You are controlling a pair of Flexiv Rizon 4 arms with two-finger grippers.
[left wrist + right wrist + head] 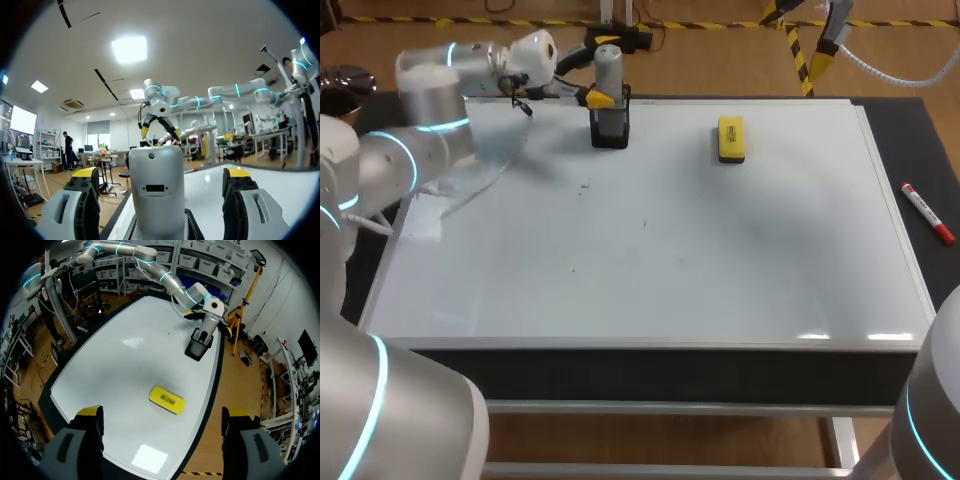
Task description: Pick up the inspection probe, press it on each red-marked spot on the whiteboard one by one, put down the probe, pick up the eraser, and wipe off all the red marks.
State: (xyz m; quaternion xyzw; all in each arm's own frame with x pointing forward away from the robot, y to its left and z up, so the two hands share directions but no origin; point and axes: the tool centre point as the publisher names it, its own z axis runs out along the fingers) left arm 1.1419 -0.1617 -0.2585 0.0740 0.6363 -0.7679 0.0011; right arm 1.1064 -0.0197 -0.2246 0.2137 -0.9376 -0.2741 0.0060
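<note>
The grey inspection probe (pixel 609 70) stands upright in a black holder (pixel 610 131) at the far left-centre of the whiteboard (pixel 650 250). My left gripper (pixel 607 95) straddles the probe's (pixel 156 192) upper part. It is open, with a gap between each finger (pixel 82 200) and the probe. The yellow eraser (pixel 731 138) lies flat at the far middle of the board. My right gripper (pixel 165 440) hangs high at the board's far-right side, open and empty, with the eraser (pixel 167 400) ahead of it and the probe (pixel 207 325) farther on.
A red marker (pixel 927 213) lies on the dark table right of the whiteboard. A few small dark specks (pixel 585 185) dot the board's surface. A white patch (pixel 420 222) sits at the board's left edge.
</note>
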